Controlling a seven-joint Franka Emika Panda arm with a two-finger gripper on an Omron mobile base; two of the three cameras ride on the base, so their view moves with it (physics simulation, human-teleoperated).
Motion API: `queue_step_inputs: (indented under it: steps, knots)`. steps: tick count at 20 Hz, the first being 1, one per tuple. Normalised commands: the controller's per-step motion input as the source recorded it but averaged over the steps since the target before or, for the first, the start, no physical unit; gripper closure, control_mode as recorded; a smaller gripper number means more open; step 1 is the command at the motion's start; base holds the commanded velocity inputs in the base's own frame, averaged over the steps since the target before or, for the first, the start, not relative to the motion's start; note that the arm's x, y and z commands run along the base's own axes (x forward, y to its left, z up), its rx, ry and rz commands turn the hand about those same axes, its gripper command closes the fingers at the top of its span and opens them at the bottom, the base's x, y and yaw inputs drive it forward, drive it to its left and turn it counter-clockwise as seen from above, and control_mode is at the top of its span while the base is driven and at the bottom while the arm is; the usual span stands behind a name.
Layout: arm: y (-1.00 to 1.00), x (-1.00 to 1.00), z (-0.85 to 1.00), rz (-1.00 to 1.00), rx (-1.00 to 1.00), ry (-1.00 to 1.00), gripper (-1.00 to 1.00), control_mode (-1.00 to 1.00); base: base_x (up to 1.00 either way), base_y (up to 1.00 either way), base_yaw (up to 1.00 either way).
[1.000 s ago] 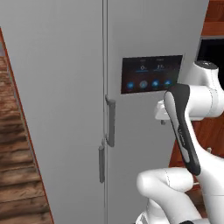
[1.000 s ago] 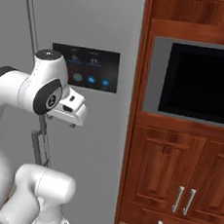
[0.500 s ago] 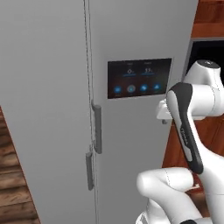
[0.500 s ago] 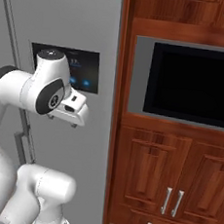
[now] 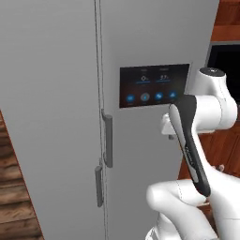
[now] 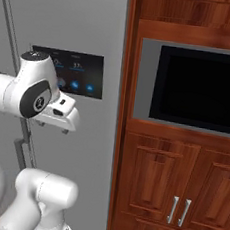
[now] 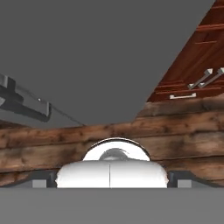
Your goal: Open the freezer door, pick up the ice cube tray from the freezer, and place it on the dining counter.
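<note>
1. Both base views have slid sideways since the earlier frames, so the base has driven; the fridge itself has not moved, and the dark oven window [image 6: 200, 88] now shows wider.
2. Freezer door [image 5: 47, 117] is closed, left of the touchscreen door [image 5: 154, 56].
3. Wood cabinets [image 6: 180, 184] stand right of the fridge.
4. Freezer bar handle [image 5: 99, 186] sits just beside the other door's handle [image 5: 108, 140].
5. Gripper: spread open.
</note>
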Motion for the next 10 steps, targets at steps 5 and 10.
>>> queue_step_inputs:
  steps: [5,10]
  knots:
    - [1.00,-0.84,-0.75,0.14,-0.31,-0.07,-1.00,-1.00,0.00,0.00,0.00]
    - [1.00,-0.12,-0.77,0.13,-0.19,-0.04,-1.00,-1.00,0.00,0.00,0.00]
